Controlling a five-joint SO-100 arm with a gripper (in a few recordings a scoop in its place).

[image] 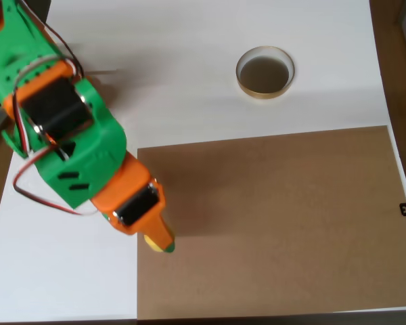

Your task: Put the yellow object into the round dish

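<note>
No readable text; a small dark tag (405, 209) perhaps bears a mark.

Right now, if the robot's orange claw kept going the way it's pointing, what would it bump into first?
The gripper points down-right in the overhead view, over the brown board. The yellow object sits right at its tip. Beyond that, the way looks free; height is unclear.

Arm (61, 128): green body, black servo blocks, red and white wires. Gripper (164, 242): orange with a green tip. Yellow object (151, 240): yellow, mostly hidden. Round dish (264, 72): gold rim, pale wall, apparently dark brown bottom. Table (189, 54): white. Board (277, 223): plain brown.
</note>
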